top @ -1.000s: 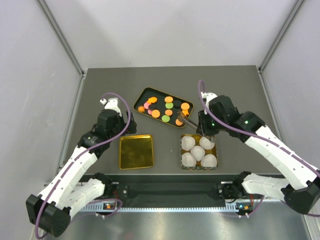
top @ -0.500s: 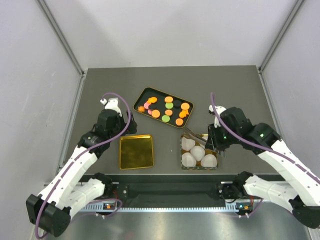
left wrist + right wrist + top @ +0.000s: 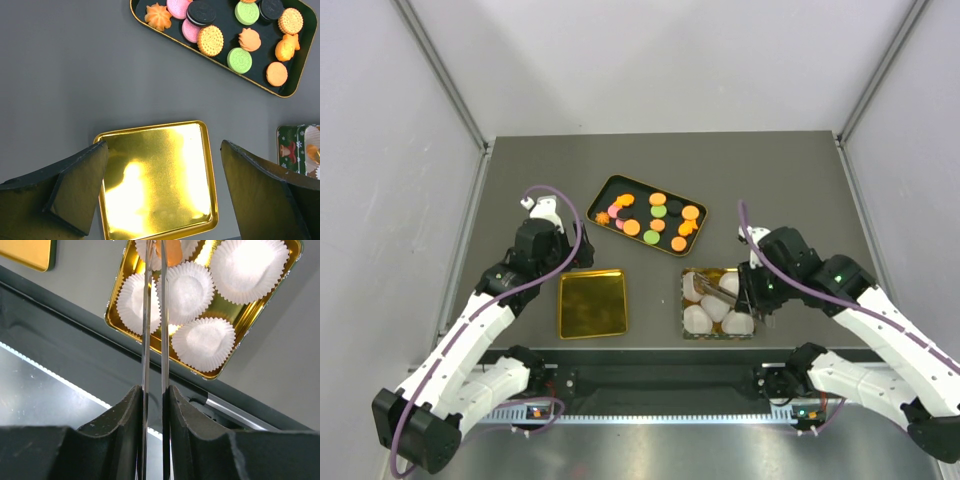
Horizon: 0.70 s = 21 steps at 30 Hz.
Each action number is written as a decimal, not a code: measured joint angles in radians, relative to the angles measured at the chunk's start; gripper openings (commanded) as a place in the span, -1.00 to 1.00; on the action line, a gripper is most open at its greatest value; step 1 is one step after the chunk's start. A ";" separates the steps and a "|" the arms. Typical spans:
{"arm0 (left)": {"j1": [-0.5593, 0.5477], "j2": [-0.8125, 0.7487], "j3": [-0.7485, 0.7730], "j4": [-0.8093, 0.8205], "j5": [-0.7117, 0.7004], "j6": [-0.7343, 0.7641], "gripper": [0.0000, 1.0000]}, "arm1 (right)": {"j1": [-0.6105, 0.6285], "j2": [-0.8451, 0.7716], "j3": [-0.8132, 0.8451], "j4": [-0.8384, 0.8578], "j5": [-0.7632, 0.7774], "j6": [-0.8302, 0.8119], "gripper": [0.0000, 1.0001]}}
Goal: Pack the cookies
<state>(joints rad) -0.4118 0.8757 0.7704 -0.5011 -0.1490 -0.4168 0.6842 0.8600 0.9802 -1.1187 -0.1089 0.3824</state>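
The cookies lie in a black tray at mid table; they also show in the left wrist view. My right gripper is shut on metal tongs. The tong tips pinch one orange cookie over the gold tin of white paper cups. My left gripper is open and empty, hovering above the gold lid.
The gold lid lies left of the cup tin, both near the table's front edge. The tin has a green printed side. The grey enclosure walls stand on both sides.
My right arm has swung from the black tray back toward the near edge, carrying the tongs over the cup tin. The left arm has not moved.
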 measured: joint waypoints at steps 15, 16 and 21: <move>0.000 0.006 0.000 0.000 0.000 0.000 0.98 | 0.000 0.003 -0.011 0.051 0.000 0.012 -0.18; 0.000 0.006 0.000 0.000 0.000 0.000 0.98 | 0.000 0.004 -0.011 0.052 0.000 0.011 -0.17; 0.000 0.006 0.000 0.000 0.000 0.000 0.98 | 0.000 0.020 0.015 0.045 0.008 0.006 -0.14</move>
<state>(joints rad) -0.4118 0.8822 0.7704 -0.5011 -0.1490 -0.4171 0.6842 0.8803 0.9955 -1.0740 -0.1009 0.3885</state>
